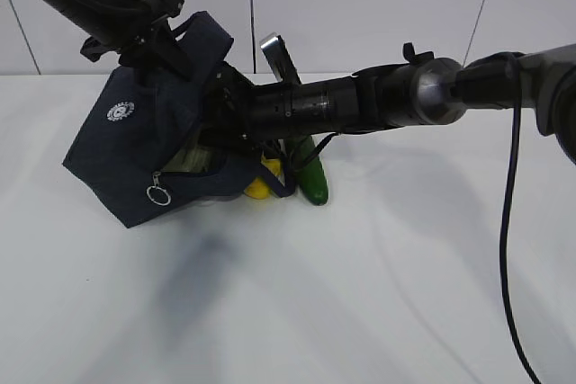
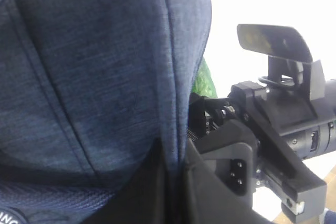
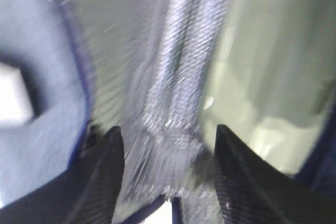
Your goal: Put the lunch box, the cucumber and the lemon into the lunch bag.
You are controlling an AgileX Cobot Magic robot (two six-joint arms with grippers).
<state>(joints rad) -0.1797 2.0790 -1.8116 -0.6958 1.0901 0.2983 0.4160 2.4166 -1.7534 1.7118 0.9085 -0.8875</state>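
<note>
The navy lunch bag (image 1: pixel 144 137) lies tilted on the white table, its top flap lifted. My left gripper (image 1: pixel 166 38) is shut on that flap's fabric (image 2: pixel 105 77), which is pinched between its jaws (image 2: pixel 176 169). My right arm reaches across from the right, its gripper (image 3: pixel 165 129) closed on the lunch box inside the bag. The lunch box's pale green lid (image 3: pixel 262 77) shows beside it and through the bag's opening (image 1: pixel 191 161). The lemon (image 1: pixel 258 186) and the dark green cucumber (image 1: pixel 313 182) sit at the bag's mouth, under the right arm. The right wrist view is blurred.
The zipper's metal ring pull (image 1: pixel 158 193) hangs at the bag's front. The right arm's black cable (image 1: pixel 506 249) hangs down on the right. The white table (image 1: pixel 360 294) meets a pale wall behind.
</note>
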